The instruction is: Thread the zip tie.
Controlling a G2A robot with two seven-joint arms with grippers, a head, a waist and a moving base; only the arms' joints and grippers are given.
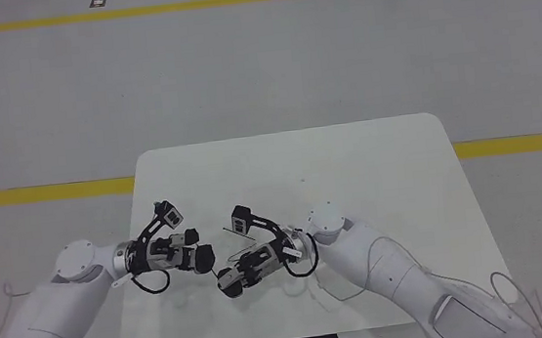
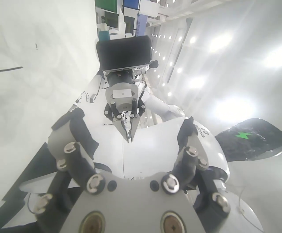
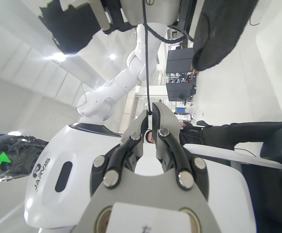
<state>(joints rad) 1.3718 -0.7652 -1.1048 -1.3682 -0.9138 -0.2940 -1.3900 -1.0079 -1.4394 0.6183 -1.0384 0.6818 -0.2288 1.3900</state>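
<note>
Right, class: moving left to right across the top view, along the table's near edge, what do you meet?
First the white left arm → the open left gripper with black fingers → the right gripper, shut on the thin black plastic zip tie → the white right arm.

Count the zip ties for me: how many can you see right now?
2, probably. One zip tie is pinched in the right gripper. A thin dark strip lying on the table looks like a second; more could hide under the arms.
</note>
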